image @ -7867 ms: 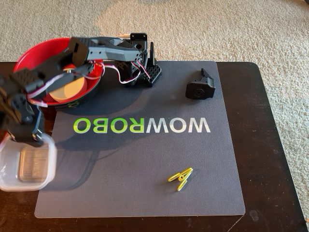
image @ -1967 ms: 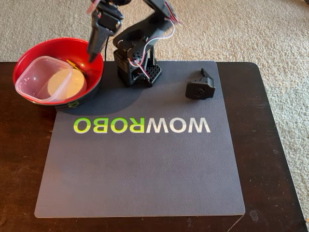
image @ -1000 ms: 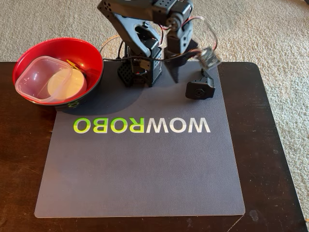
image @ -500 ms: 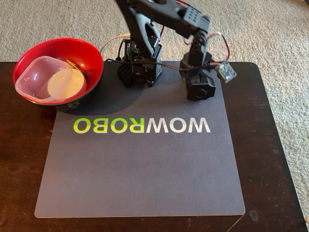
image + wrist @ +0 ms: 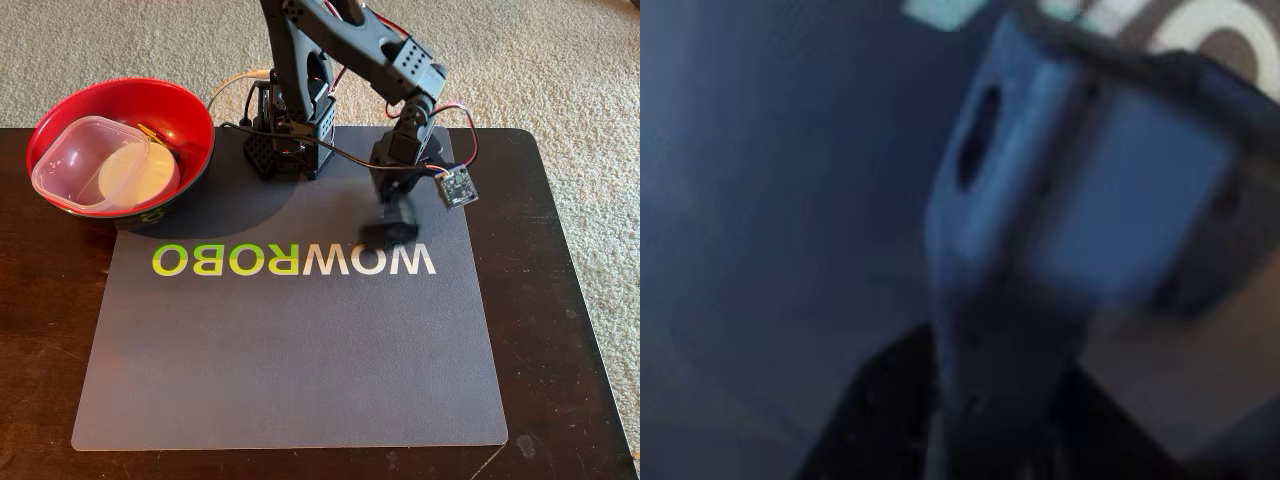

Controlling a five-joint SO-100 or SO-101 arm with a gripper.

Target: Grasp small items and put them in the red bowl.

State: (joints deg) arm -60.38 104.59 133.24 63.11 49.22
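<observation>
Dark counter (image 5: pixel 560 300), grey mat (image 5: pixel 290 340). Black printed part (image 5: pixel 390 228) blurred right at pincer (image 5: pixel 395 215); held in its grip. Red bowl (image 5: pixel 190 115) far left in fixed view.

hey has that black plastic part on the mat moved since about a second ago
Yes. In the fixed view the black plastic part has shifted from near the mat's far right corner toward the camera, now blurred at the gripper, just above the W of the printed lettering.
</observation>
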